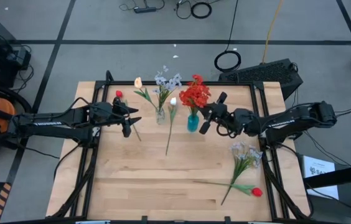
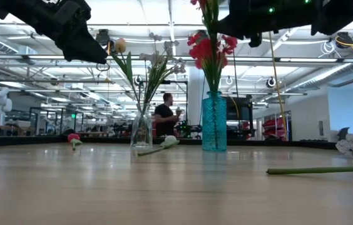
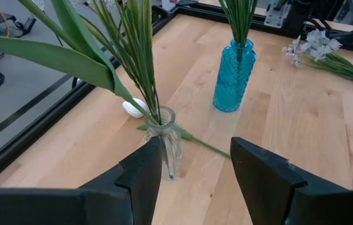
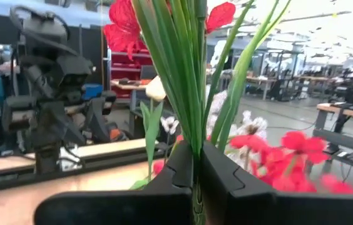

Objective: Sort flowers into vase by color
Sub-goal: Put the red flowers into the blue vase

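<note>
A blue vase [image 1: 192, 122] holds red blossom clusters [image 1: 194, 94]; my right gripper [image 4: 196, 178] is shut on their green stems beside it. A clear vase [image 1: 160, 115] holds lavender-white sprays [image 1: 166, 81] and a peach tulip [image 1: 138, 83]. My left gripper [image 3: 195, 169] hovers open just left of the clear vase [image 3: 166, 147], touching nothing. A cream tulip [image 1: 173, 101] and a red bud [image 1: 119, 94] lie flat on the table by the vases. Another lavender spray [image 1: 245, 153] and red bud [image 1: 256, 191] lie near the right edge. My right gripper pinches the bundle of green stems [image 4: 195, 147] of the red blossoms between its two fingers [image 4: 223, 178], coming level from the table's right. The stems stand upright, running across the fingers, with their lower ends in the blue vase [image 2: 214, 122].
A black frame [image 1: 182, 84] runs along the table's edges. The cream tulip's stem [image 1: 168, 140] stretches toward the near edge between the vases. The near half of the wooden table [image 1: 163, 186] is bare except for the lavender spray and red bud at its right. A person [image 2: 164, 112] stands in the room beyond.
</note>
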`<act>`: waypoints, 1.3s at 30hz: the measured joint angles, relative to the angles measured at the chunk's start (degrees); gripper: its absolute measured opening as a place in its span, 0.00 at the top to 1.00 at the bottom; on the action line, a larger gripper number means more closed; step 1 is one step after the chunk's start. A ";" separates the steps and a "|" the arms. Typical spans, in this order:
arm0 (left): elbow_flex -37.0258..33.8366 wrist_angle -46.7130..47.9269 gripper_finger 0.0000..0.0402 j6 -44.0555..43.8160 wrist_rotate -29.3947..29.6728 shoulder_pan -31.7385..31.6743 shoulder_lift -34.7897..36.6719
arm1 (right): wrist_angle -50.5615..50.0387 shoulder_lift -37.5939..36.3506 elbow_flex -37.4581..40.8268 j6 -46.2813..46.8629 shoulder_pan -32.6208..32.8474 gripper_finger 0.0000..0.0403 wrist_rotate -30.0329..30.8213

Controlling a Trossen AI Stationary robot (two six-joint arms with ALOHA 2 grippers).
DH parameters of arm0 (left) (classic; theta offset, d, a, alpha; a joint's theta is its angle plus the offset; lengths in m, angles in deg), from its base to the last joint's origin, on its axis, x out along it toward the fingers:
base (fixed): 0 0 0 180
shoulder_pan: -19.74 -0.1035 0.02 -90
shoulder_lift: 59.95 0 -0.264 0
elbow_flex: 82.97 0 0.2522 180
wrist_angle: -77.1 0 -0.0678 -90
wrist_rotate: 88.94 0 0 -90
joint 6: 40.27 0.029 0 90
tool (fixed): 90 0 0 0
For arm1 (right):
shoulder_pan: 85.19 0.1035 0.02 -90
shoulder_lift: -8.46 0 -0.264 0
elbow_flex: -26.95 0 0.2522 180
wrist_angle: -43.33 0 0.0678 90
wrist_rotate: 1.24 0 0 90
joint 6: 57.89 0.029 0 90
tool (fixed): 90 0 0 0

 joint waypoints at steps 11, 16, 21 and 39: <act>0.00 0.02 0.51 0.00 0.00 -0.01 0.00 | 2.21 7.81 0.00 3.90 -0.32 1.00 -0.04; 0.00 0.02 0.51 0.00 -0.01 -0.02 0.00 | 2.98 10.06 -0.02 4.21 -0.30 1.00 0.09; 0.00 0.02 0.51 -0.01 -0.02 0.00 0.00 | 2.97 12.36 -0.02 5.64 -0.30 1.00 0.14; 0.00 0.00 0.51 0.02 -0.02 0.00 0.00 | 1.24 14.72 -0.04 9.09 -0.24 0.88 -0.06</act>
